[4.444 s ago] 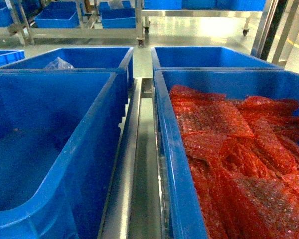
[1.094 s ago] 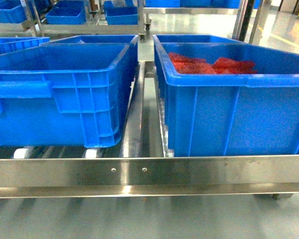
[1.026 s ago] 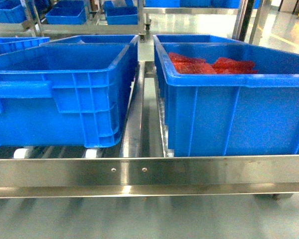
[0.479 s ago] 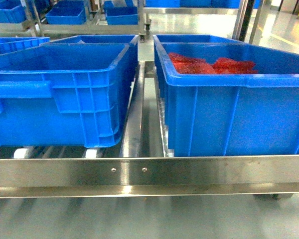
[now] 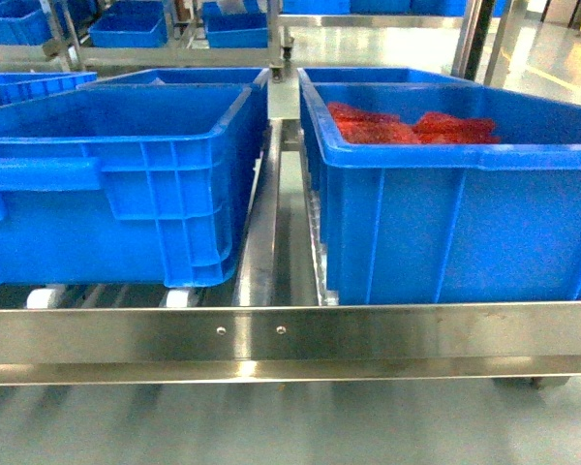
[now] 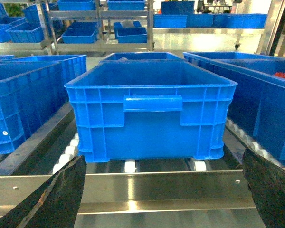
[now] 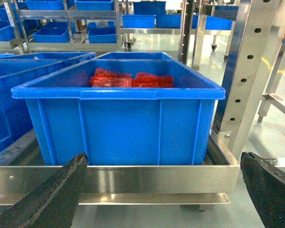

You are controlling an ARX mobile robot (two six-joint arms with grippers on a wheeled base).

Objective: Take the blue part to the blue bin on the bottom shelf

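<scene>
No blue part shows in any view. On the bottom shelf, behind its flat steel front rail (image 5: 290, 339), stand two big blue bins, one on each side of the centre divider rail (image 5: 259, 232). The left blue bin (image 5: 126, 184) rests on white rollers (image 5: 41, 297), and the inside that shows is bare. The right blue bin (image 5: 455, 213) holds red bubble-wrap bags (image 5: 407, 128). My left gripper (image 6: 164, 190) is open in front of the rail, facing the left bin (image 6: 152, 123). My right gripper (image 7: 161, 190) is open too, facing the bin (image 7: 118, 123) with the red bags (image 7: 130, 78). Neither gripper appears in the head view.
More blue bins (image 5: 184, 76) stand behind the front two, and another (image 6: 19, 104) sits in the lane to the left. A perforated steel upright (image 7: 244, 71) rises at the shelf's right end. Racks with blue bins (image 5: 126, 24) line the back across grey floor.
Since 4.4 s ago the head view has moved back from the bins to take in the front rail. Over the last second nothing has visibly changed.
</scene>
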